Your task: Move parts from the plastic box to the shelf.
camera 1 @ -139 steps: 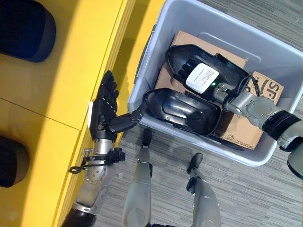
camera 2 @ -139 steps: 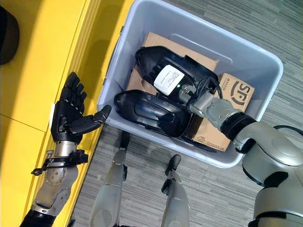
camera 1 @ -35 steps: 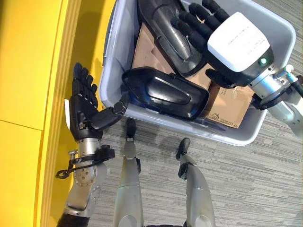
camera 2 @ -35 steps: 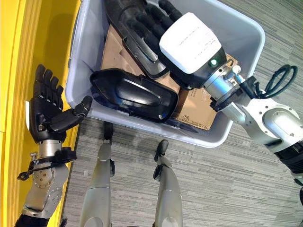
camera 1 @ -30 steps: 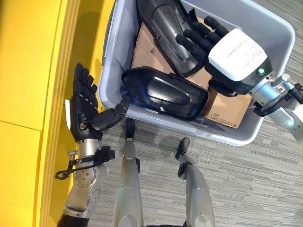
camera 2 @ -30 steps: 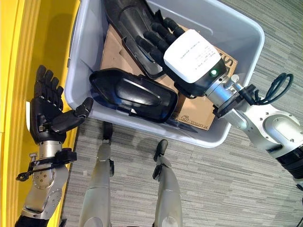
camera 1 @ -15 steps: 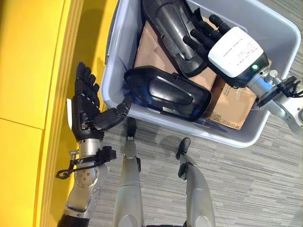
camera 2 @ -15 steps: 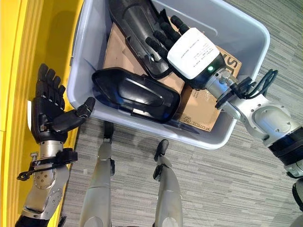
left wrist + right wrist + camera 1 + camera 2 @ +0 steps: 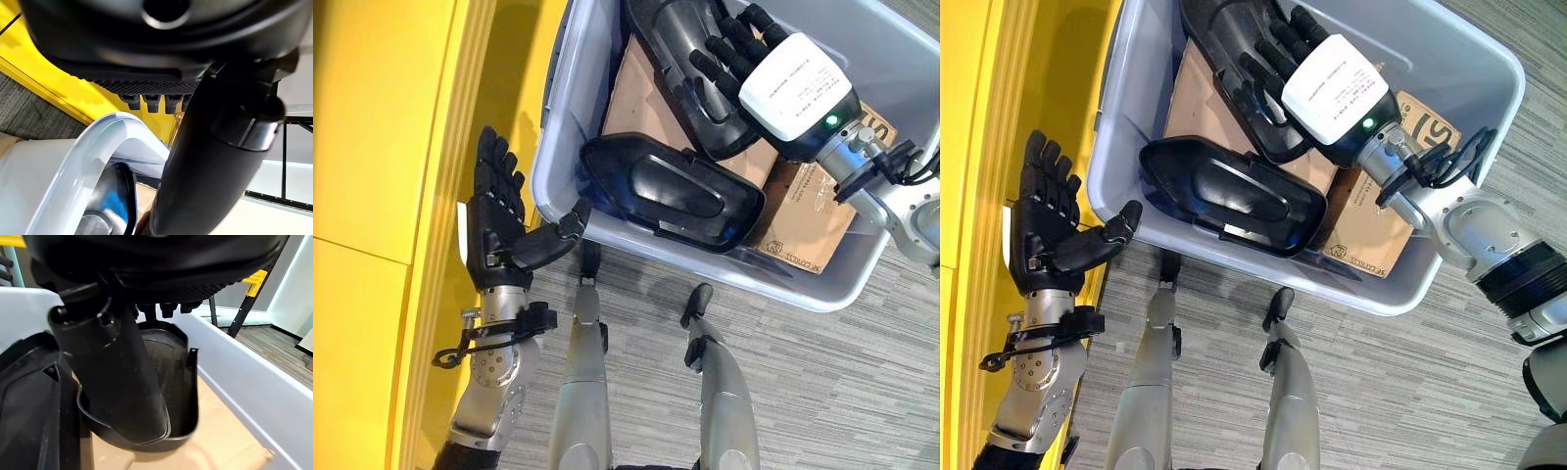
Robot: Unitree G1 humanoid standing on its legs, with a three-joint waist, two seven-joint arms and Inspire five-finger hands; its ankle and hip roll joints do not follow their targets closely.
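The grey plastic box [image 9: 551,127] holds two black moulded parts on cardboard. The near part [image 9: 677,189] lies across the box's front. The far part [image 9: 677,39] lies toward the back. My right hand [image 9: 795,86], with a white cover on its back, reaches into the box with straight fingers over the far part. In the right wrist view its thumb [image 9: 115,377] rests inside that part's shell [image 9: 173,367]. My left hand [image 9: 497,230] is open outside the box, palm toward the box, thumb tip at the box's near left corner. The yellow shelf [image 9: 382,147] runs along the left.
A flat cardboard sheet [image 9: 641,98] and a small cardboard box [image 9: 808,223] lie under the parts. The box stands on grey carpet [image 9: 822,392] right beside the shelf's edge. The box's wall [image 9: 244,382] stands close beside my right hand.
My right hand has risen a little over the far part. The camera view has shifted a little. My left hand has kept its pose.
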